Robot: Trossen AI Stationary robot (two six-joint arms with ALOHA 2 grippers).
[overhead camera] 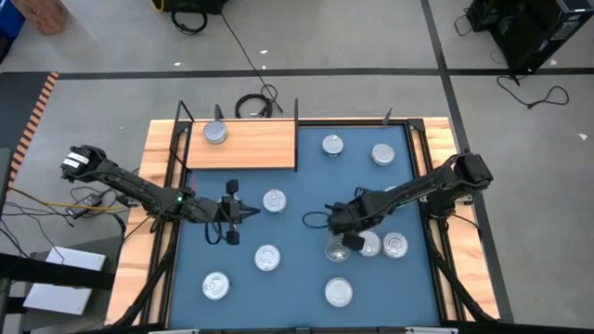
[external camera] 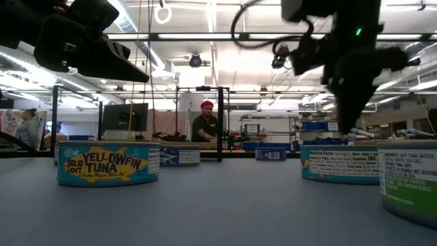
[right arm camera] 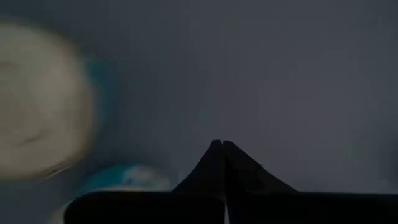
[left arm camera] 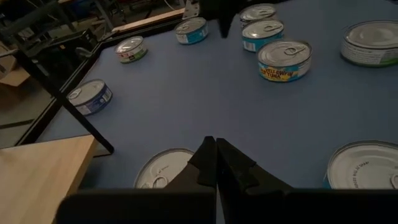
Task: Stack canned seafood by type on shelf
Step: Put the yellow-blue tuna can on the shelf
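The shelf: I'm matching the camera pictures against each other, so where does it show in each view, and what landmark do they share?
High view: shelf at the table's upper left, one tin on it.
Low view: shelf far back, left of centre, its black posts upright.
Left wrist view: shelf, a wooden corner at the lower left.
Right wrist view: not in it.
Shared landmark: the blue mat beside it.

From above I get even, soft light and faint shadows. At table height, ceiling strip lights (external camera: 273,35) glare behind silhouetted arms. Past my right gripper (right arm camera: 222,144) everything is dim, and the tin (right arm camera: 37,106) just beside its fingertips smears into a blur. The left wrist picture is sharper.
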